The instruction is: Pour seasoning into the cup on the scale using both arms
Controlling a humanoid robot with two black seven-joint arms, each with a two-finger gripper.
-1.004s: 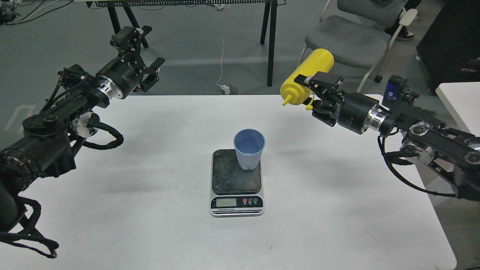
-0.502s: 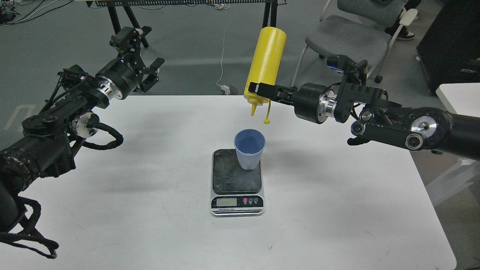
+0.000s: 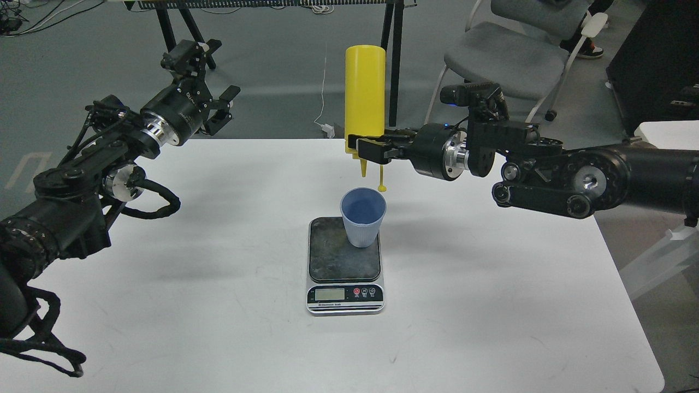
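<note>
The light blue ribbed cup (image 3: 362,216) stands upright on the back right part of the scale (image 3: 344,263), which sits mid-table with its display facing me. My right gripper (image 3: 367,147) is shut on the yellow seasoning bottle (image 3: 364,95) near its neck. The bottle is upside down and nearly vertical, its nozzle pointing down just above the cup's back rim, its tethered cap hanging beside the nozzle. My left gripper (image 3: 210,73) is open and empty, raised beyond the table's back left edge, far from the cup.
The white table (image 3: 218,305) carries only the scale and cup. Behind it stand black table legs (image 3: 394,60) and a grey chair (image 3: 508,54). A second white table corner (image 3: 669,136) shows at the right edge.
My right arm has swung the bottle left, from tilted at the table's back right to inverted and upright over the cup, and lowered it a little. The left arm has stayed still.
</note>
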